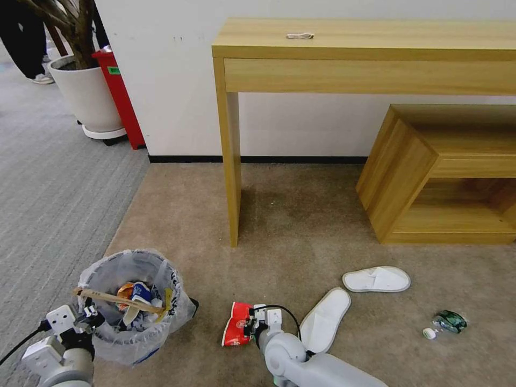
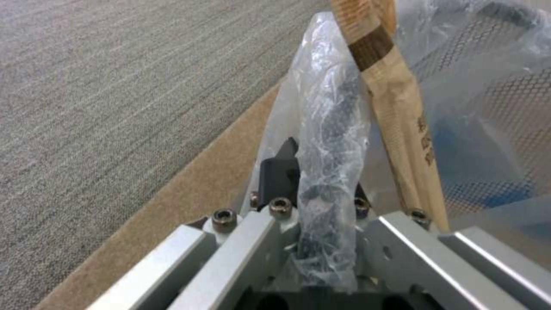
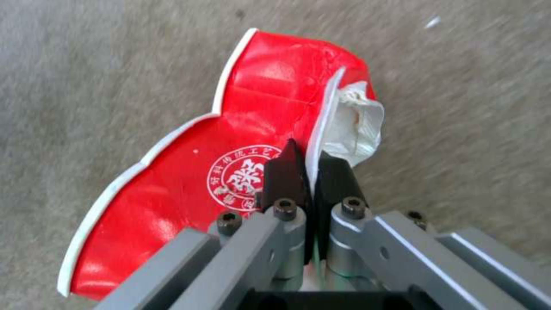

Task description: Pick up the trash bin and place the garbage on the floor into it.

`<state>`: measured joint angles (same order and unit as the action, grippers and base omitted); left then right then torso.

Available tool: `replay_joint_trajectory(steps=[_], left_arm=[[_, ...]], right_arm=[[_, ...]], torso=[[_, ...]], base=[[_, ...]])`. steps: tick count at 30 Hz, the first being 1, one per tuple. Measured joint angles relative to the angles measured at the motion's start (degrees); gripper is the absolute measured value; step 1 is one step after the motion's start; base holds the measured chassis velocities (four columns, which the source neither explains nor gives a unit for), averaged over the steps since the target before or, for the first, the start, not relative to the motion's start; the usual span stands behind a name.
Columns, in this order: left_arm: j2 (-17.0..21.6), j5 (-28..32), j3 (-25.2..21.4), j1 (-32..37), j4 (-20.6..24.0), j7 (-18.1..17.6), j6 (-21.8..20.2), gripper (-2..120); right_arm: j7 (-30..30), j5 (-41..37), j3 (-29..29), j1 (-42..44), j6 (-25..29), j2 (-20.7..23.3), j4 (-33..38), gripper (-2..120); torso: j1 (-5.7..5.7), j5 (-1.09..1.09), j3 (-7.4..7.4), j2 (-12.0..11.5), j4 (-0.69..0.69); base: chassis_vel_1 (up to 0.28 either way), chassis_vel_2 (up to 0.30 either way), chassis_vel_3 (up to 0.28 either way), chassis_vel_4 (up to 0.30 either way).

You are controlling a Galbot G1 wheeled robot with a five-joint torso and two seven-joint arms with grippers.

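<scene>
A: Where is the crushed red cup [image 3: 230, 172]?

B: On the beige floor [image 1: 301, 215], near the trash bin [image 1: 134, 301]. The right gripper [image 3: 307, 165] has its jaws closed on the cup's thin rim. It looks light and soft; an edge pinch suits it.

A: And the bin?

B: The left gripper [image 2: 321, 172] is clamped on its bagged rim. Two white slippers [image 1: 349, 301] lie just beyond; nothing blocks the way.

The small round black mesh bin lined with a crinkled clear bag [image 1: 134, 306] stands upright at the beige carpet's [image 1: 301, 226] left edge, holding cups and a wooden stick. A crushed red paper cup [image 1: 236, 324], two white slippers [image 1: 376, 279] and a small green bottle [image 1: 450, 321] lie rightward.
</scene>
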<state>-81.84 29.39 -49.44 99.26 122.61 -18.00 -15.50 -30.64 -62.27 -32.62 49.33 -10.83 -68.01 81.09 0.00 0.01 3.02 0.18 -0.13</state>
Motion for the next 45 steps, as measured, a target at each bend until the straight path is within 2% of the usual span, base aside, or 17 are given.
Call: replay_joint_trajectory(steps=[3, 12, 18, 20, 23, 31, 36, 45], left_arm=[[0.11, 0.00, -0.01, -0.07, -0.48, 0.00, 0.00, 0], [0.40, 0.03, -0.02, -0.28, -1.15, -0.01, -0.03, 0], [1.15, 1.37, -0.03, -0.14, -0.79, -0.67, -1.46, 0], [1.22, 1.64, -0.03, -0.20, -0.62, -0.81, -1.70, 0], [2.18, 5.11, -0.25, -0.83, 1.67, -2.10, -4.23, 0], [5.10, 13.85, -0.76, -1.39, 6.15, -5.89, -8.22, 0], [7.01, 15.47, -0.05, -0.86, 6.64, -6.90, -9.13, 0], [7.62, 15.35, 1.24, -0.11, 7.23, -6.97, -9.46, 0]], right_arm=[[2.24, 1.26, 1.00, 0.26, 1.64, 3.05, 1.27, 0], [4.55, 3.30, 2.80, 0.88, 4.83, 7.52, 5.54, 0], [7.34, 3.66, 5.56, 1.39, 7.88, 11.61, 13.68, 0], [7.53, 3.66, 5.76, 1.29, 8.06, 11.86, 14.20, 0], [8.84, 3.56, 7.09, 0.12, 9.97, 14.02, 19.74, 0], [11.39, 3.86, 7.81, -0.93, 13.63, 16.25, 25.04, 0], [13.95, 3.34, 7.54, -3.35, 16.76, 16.99, 28.37, 0], [16.83, -0.01, 5.55, -10.41, 20.17, 17.73, 34.55, 0]], torso=[[0.00, -0.04, 0.00, 0.01, -0.02], [0.00, -0.01, 0.00, 0.00, -0.01], [0.00, 0.00, 0.00, 0.00, 0.00], [0.00, 0.00, 0.00, 0.00, 0.00], [0.00, -0.02, 0.00, 0.00, -0.01], [0.00, 0.00, 0.00, 0.00, -0.03], [0.00, -0.01, 0.00, 0.00, 0.00], [0.00, -0.02, 0.00, 0.00, 0.00]], base=[[0.000, 0.000, 0.000, 0.000], [0.000, 0.000, 0.000, 0.000], [0.000, 0.000, 0.000, 0.000], [0.000, 0.000, 0.000, 0.000], [0.000, 0.000, 0.000, 0.000], [0.000, 0.000, 0.000, 0.000], [0.000, 0.000, 0.000, 0.000], [0.000, 0.000, 0.000, 0.000]])
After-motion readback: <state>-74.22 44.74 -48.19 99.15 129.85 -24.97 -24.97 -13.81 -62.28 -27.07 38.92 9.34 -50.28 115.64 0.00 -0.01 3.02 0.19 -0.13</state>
